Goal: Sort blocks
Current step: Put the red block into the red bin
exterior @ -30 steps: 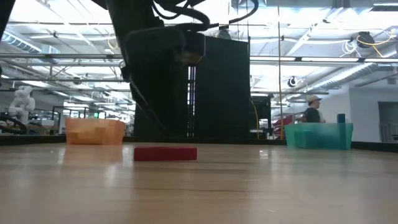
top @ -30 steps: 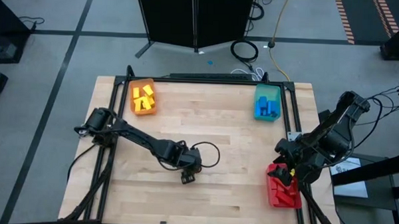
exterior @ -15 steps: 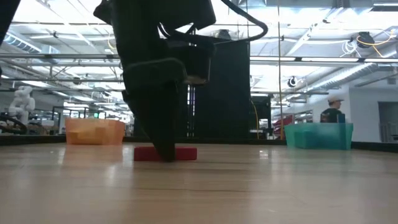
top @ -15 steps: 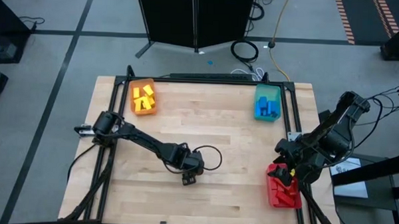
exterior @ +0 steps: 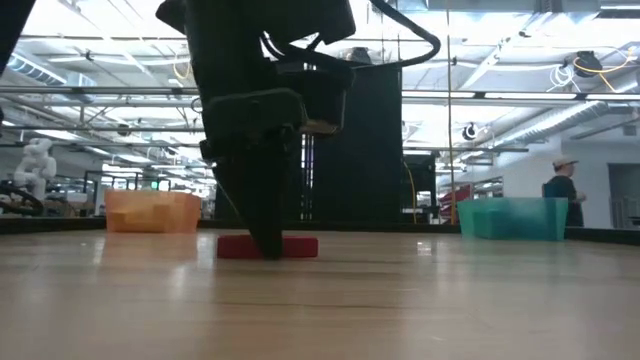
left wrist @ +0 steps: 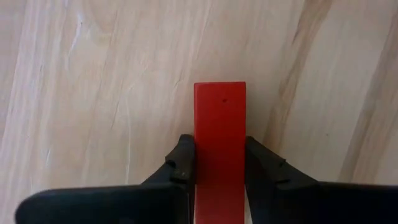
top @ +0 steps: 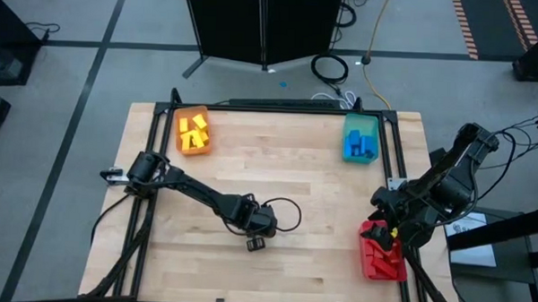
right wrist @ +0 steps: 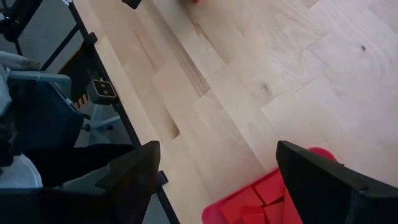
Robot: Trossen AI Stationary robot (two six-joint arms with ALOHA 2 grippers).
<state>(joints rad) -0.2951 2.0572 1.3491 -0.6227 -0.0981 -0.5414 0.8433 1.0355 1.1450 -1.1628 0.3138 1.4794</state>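
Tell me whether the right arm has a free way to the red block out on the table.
Probably not: the left gripper already has its jaws against both sides of the red block, covering it from above, while the right gripper hangs open over the red tray.

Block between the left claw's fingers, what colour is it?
Red, clearest in the left wrist view.

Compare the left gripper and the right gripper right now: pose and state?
1. The left gripper is down at the bare wooden table near its middle; the right gripper hangs over the red plastic tray at the table's right edge.
2. The left gripper's fingers flank the flat red rectangular block; the right gripper is wide open, holding nothing.
Shared: dark two-finger grippers.
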